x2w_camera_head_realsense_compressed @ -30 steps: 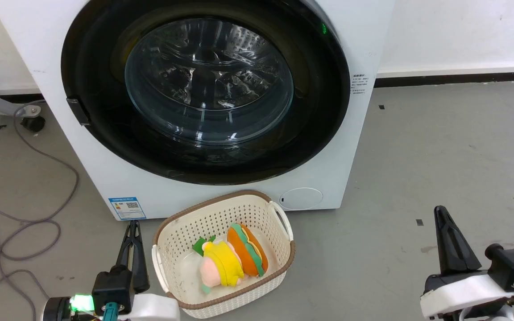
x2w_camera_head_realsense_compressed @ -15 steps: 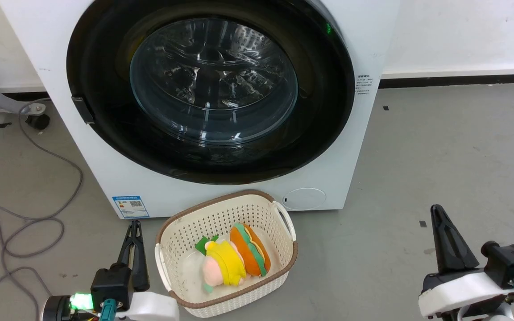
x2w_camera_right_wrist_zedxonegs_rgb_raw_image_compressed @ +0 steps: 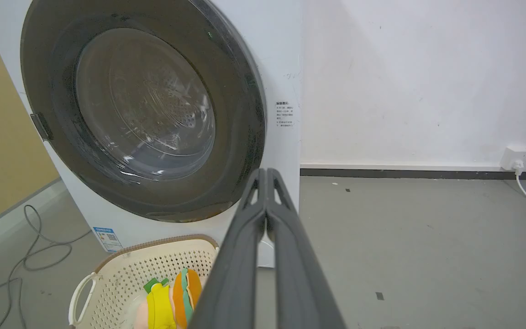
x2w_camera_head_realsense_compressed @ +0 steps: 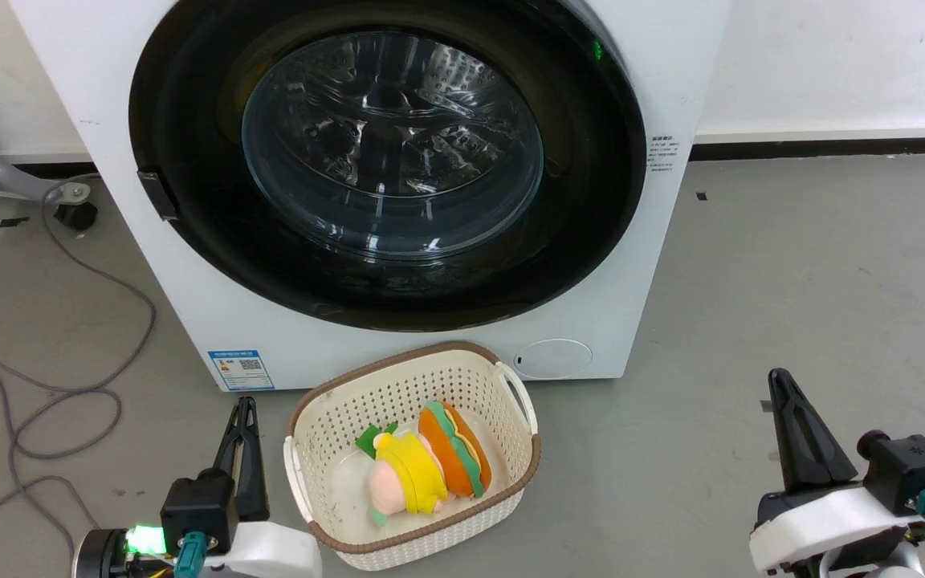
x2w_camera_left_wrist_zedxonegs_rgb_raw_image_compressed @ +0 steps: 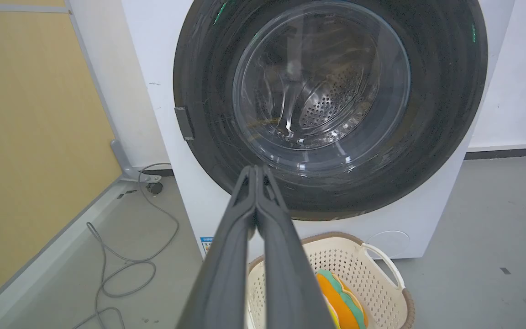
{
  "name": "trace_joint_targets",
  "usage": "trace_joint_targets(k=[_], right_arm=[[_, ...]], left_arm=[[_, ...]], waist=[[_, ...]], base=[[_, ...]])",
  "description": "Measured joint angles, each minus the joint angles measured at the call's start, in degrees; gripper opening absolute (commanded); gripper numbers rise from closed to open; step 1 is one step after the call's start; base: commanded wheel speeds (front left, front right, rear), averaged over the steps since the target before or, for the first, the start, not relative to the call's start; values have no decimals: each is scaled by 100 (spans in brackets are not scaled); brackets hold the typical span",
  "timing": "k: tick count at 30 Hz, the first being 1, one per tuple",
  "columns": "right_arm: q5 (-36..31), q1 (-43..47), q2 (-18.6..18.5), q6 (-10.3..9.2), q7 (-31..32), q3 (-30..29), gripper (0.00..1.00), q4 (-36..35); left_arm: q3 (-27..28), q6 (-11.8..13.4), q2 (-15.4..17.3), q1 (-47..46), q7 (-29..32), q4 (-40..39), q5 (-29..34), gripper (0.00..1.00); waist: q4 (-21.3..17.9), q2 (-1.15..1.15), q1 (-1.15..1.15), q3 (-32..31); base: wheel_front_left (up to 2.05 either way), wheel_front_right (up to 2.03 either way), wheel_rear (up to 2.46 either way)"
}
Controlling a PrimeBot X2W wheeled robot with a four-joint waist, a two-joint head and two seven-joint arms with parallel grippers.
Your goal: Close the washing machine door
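The white washing machine (x2w_camera_head_realsense_compressed: 93, 96) stands ahead of me, and its washing machine door (x2w_camera_head_realsense_compressed: 591, 209), a wide glossy black rim around a bulging glass window, lies flush against the front. The same door (x2w_camera_left_wrist_zedxonegs_rgb_raw_image_compressed: 436, 114) fills the upper left wrist view and door (x2w_camera_right_wrist_zedxonegs_rgb_raw_image_compressed: 244, 137) sits at the left of the right wrist view. My left gripper (x2w_camera_head_realsense_compressed: 244, 405) is shut and empty, low at the left beside the basket. My right gripper (x2w_camera_head_realsense_compressed: 776, 379) is shut and empty at the lower right, over bare floor. Both stay well short of the machine.
A cream perforated basket (x2w_camera_head_realsense_compressed: 503, 384) with plush toys (x2w_camera_head_realsense_compressed: 422, 470) sits on the floor just before the machine, between my arms. Grey cables (x2w_camera_head_realsense_compressed: 45, 409) loop over the floor at the left. A yellow panel (x2w_camera_left_wrist_zedxonegs_rgb_raw_image_compressed: 25, 137) stands left of the machine. A wall socket (x2w_camera_right_wrist_zedxonegs_rgb_raw_image_compressed: 516, 157) sits far right.
The whole head view has shifted slightly, so the machine and basket sit a little further right. Both grippers stay shut and low.
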Motion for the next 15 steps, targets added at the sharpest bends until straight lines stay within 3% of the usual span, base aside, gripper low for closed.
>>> trace_joint_targets(k=[15], right_arm=[[-81,31,0,0,166,43,0,-113]], left_arm=[[75,-164,-34,-2,177,-38,2,0]], waist=[[62,0,0,-2]], base=[[0,0,0]])
